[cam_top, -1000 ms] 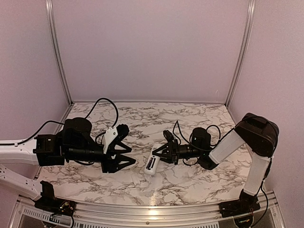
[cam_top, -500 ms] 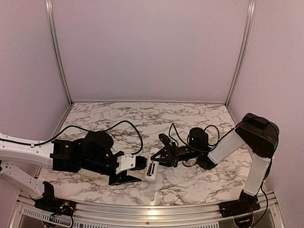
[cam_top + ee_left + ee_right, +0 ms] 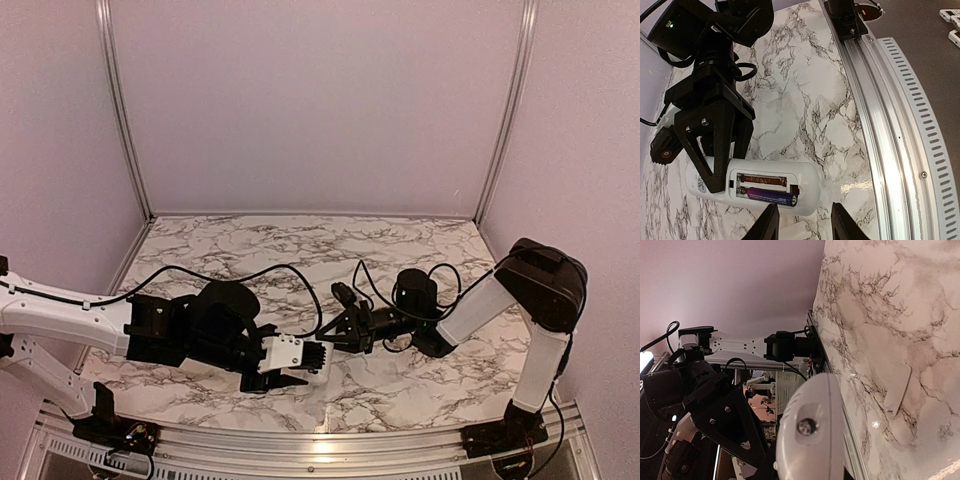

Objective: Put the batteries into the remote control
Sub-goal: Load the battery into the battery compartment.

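The right tool [image 3: 727,165] is closed on one end of the white oblong plastic remote control [image 3: 807,182]. One black finger lies across the upturned back and the other sits behind it. The battery bay is open and faces the left wrist camera. A dark slim cylindrical battery [image 3: 771,196] lies in the slot nearer the left tool [image 3: 805,222]. The content of the other slot is hard to make out.

The left tool's fingers stand apart with nothing gripped, just beside the remote control's long edge. A white fragment between them is cut off by the frame edge and cannot be identified.

In the top view the left tool [image 3: 305,362] hides most of the remote control. The remote control is held clear of the marbled white worktop [image 3: 805,100]. A small plain white flat piece [image 3: 897,387] lies on the worktop.
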You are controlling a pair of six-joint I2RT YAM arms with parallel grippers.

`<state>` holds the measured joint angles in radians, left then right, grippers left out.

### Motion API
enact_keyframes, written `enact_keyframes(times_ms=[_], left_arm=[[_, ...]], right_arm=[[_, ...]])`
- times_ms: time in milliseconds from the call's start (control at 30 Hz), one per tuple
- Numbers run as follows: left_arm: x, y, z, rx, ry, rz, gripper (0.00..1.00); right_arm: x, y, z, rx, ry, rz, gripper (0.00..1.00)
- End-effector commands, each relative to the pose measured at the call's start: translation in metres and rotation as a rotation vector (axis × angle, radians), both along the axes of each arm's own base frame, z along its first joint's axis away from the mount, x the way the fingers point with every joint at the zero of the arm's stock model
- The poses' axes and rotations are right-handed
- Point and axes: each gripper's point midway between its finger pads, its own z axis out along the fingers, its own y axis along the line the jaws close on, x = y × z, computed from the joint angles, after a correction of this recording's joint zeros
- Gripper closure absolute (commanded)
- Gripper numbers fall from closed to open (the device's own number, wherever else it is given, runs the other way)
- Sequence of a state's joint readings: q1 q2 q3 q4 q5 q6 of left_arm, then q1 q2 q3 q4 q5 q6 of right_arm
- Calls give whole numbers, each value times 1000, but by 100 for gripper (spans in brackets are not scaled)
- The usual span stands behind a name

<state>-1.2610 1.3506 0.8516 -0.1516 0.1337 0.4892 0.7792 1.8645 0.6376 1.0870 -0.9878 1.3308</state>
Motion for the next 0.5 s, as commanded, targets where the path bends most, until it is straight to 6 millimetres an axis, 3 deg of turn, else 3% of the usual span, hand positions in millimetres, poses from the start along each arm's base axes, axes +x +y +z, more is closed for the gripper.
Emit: enact_keyframes(times_ms=[0, 467], left_arm=[[3, -9, 10, -20, -43, -12, 64], [7, -14, 5, -11, -72, -14, 73]], right_arm=[[-3, 6, 15, 41, -48, 30, 100], [-3, 7, 17, 46, -52, 30, 100]])
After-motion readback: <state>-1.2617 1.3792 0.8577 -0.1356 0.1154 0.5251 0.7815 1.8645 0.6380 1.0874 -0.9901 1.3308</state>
